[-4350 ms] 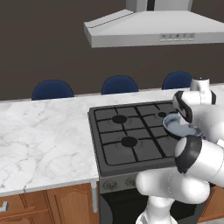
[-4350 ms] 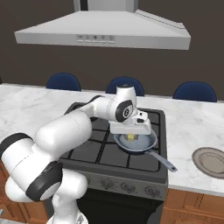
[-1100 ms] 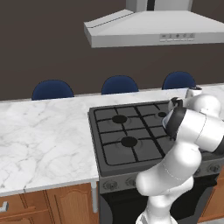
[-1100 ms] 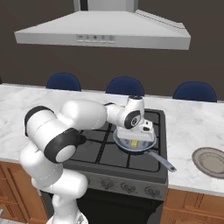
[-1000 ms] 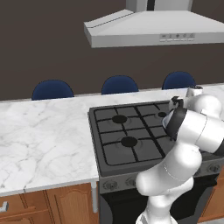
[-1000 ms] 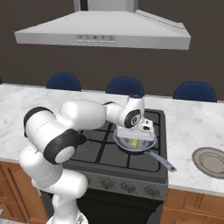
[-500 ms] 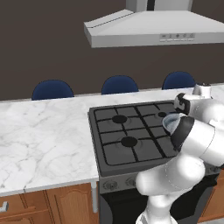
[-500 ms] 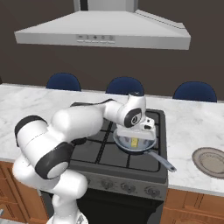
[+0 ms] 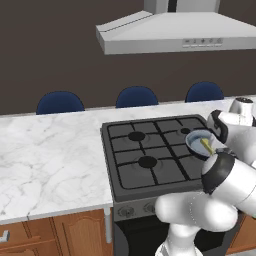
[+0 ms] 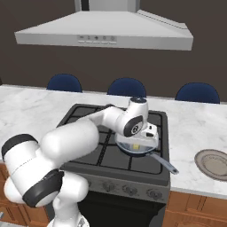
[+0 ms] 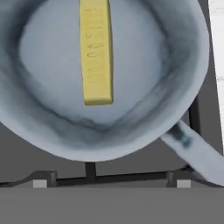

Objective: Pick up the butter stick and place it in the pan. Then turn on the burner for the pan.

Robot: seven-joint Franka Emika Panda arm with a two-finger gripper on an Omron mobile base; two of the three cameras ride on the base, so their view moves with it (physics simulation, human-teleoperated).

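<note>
The butter stick (image 11: 96, 52) is a pale-yellow bar lying flat on the floor of the pan (image 11: 148, 83), with nothing touching it. The grey-blue pan (image 10: 133, 148) sits on the stove's front right burner, its long handle (image 10: 165, 164) pointing toward the front right. My gripper (image 10: 146, 138) hangs just above the pan's right side, facing down, open and holding nothing. From the left base view the pan (image 9: 196, 140) and butter stick (image 9: 206, 145) show beside my arm's dark elbow.
The black gas stove (image 10: 88, 133) has a row of knobs (image 10: 128, 189) along its front panel. A grey plate (image 10: 215, 163) lies on the marble counter to the right. Blue chair backs stand behind the counter, and a range hood hangs overhead.
My arm has swung its elbow round while the hand stays over the pan. The butter stick lies still in the pan.
</note>
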